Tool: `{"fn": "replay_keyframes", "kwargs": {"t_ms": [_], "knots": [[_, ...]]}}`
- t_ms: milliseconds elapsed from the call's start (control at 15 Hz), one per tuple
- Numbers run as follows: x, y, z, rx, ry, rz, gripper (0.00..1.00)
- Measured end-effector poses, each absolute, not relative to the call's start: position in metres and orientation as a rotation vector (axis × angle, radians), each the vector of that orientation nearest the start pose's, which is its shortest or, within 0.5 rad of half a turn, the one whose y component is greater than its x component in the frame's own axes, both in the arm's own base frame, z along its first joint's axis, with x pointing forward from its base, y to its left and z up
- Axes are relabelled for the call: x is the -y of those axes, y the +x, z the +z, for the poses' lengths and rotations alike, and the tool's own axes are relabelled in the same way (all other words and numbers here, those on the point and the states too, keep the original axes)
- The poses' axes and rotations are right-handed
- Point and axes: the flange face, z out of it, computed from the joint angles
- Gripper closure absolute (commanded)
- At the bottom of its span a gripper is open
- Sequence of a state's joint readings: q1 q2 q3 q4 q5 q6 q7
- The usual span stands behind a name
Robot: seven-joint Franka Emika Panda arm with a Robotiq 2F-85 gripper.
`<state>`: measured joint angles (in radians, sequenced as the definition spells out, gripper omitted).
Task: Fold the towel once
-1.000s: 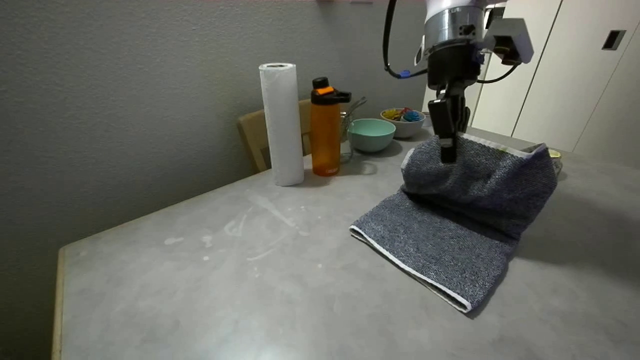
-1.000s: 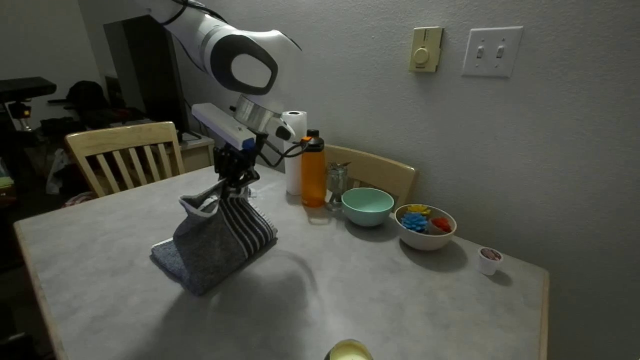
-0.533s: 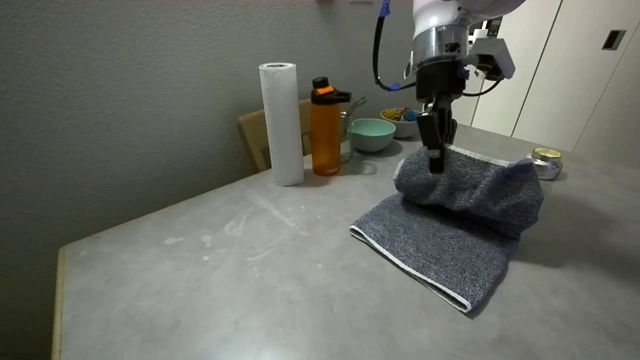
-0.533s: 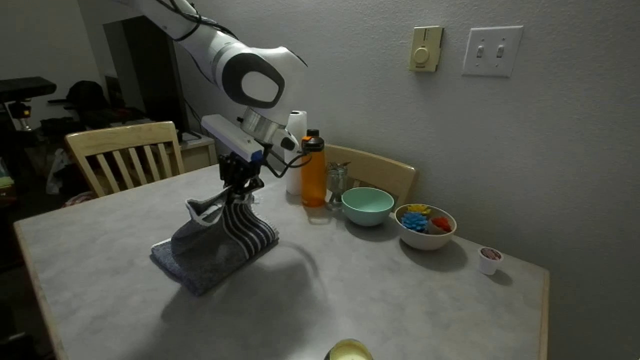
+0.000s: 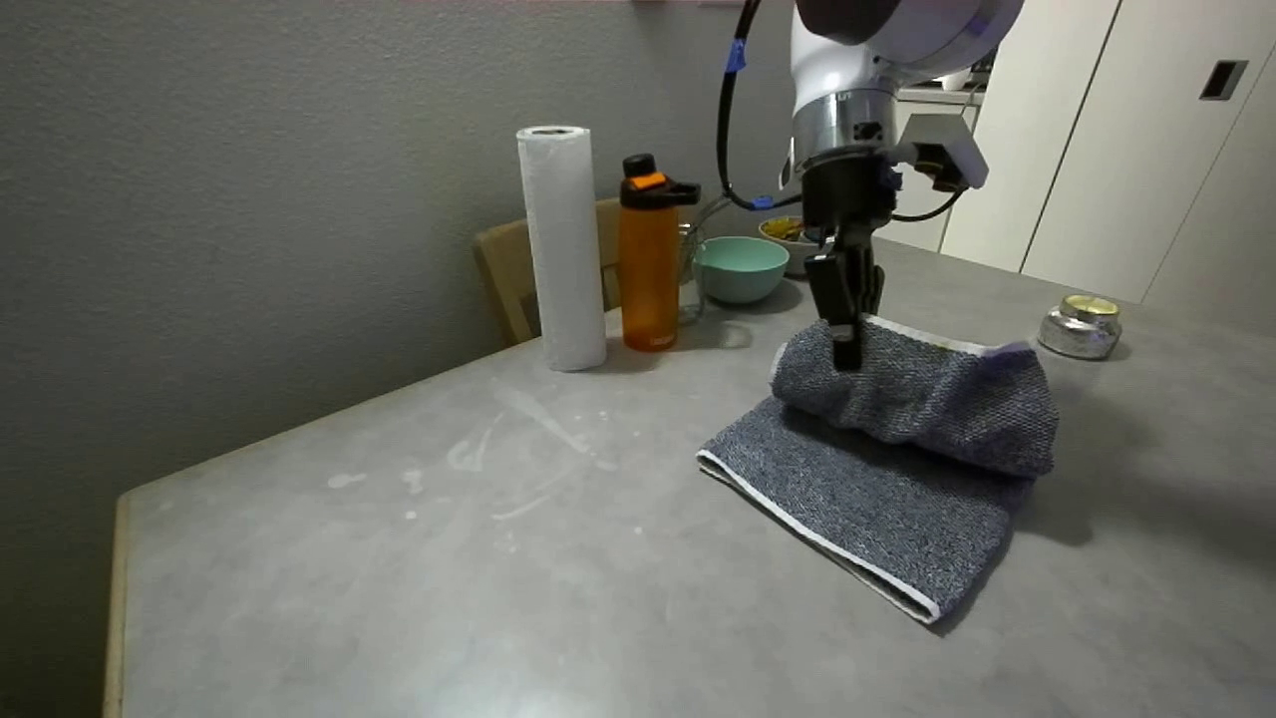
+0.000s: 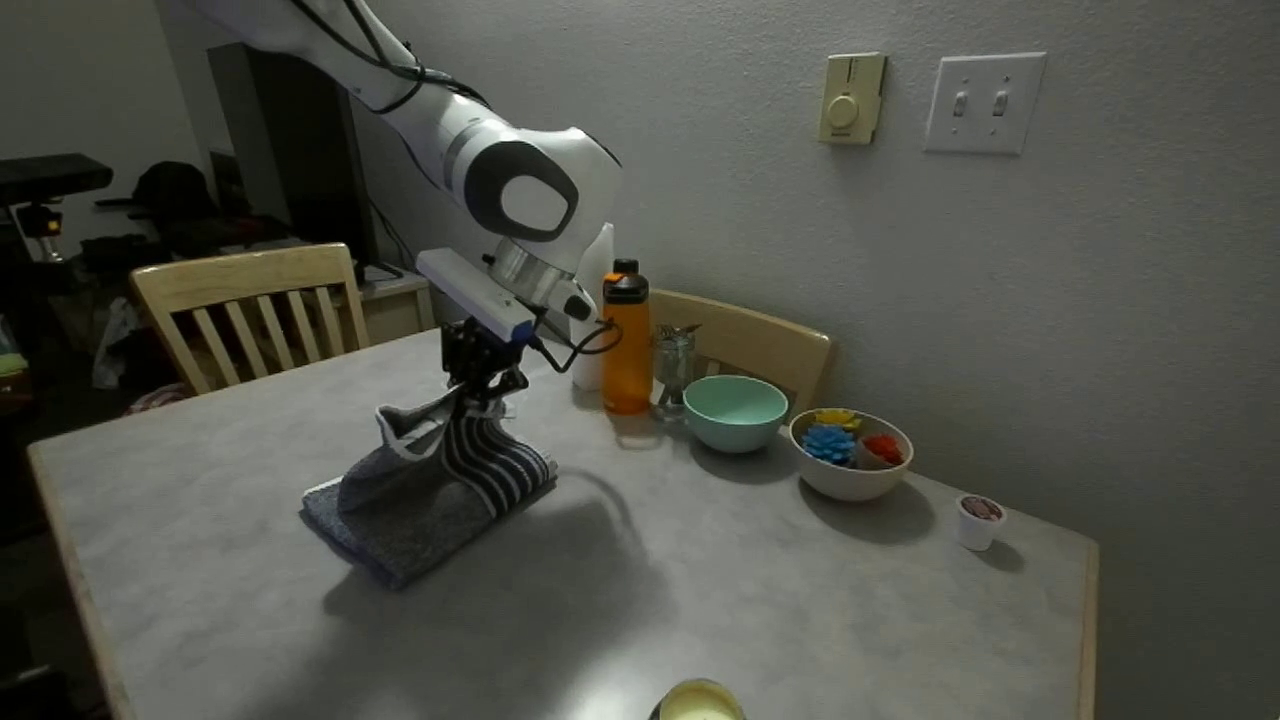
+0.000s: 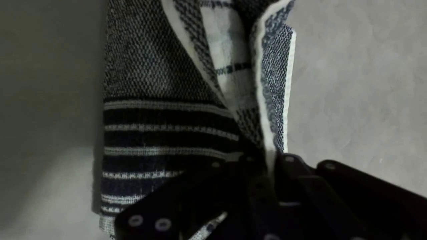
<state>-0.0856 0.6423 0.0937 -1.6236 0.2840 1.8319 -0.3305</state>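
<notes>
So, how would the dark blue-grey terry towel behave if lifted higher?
The towel is likely floppy: its raised part droops and curls beside the black fingers. It probably won't slip, given its coarse weave. Its layers might separate, since a gap shows between them at one end.

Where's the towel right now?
In an exterior view, the towel is on the right, lying partly on the table, its lifted end pinched in the robot's hand, with a silver jar beyond it.
</notes>
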Motion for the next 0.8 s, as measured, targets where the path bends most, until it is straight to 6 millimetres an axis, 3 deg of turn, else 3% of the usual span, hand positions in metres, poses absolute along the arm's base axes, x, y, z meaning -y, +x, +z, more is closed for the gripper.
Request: {"fn": "replay_keyframes", "kwargs": {"t_ms": [400,800], "knots": [[-0.032,0.645,0.223,0.300,-2.655,0.610,0.98],[-0.062,0.656,0.217,0.325,-2.638,0.699,0.98]]}}
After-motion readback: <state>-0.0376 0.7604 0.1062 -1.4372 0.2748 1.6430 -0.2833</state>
